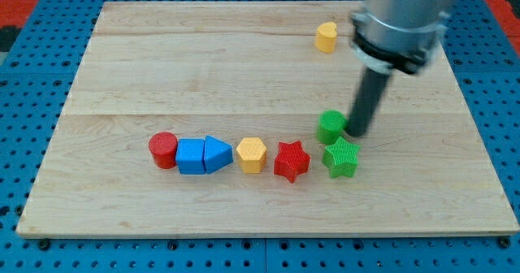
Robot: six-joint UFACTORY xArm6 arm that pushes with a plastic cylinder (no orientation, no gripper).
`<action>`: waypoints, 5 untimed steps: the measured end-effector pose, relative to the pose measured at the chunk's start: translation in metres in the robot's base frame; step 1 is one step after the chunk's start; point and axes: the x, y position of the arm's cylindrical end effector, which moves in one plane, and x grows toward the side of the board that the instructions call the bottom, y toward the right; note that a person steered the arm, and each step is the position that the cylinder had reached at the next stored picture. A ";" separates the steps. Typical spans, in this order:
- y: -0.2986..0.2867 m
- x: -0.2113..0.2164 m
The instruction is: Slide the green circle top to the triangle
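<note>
The green circle (331,126) sits right of the board's middle, just above the green star (341,157). My tip (358,132) is at the circle's right side, touching or nearly touching it. The blue triangle (216,154) lies in a row near the view's bottom, touching the blue cube (190,156) on its left.
The row also holds a red cylinder (163,149), a yellow hexagon (252,154) and a red star (292,160). A yellow heart (327,37) lies near the view's top. The wooden board (122,78) is bordered by blue pegboard.
</note>
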 end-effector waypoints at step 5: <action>-0.125 -0.073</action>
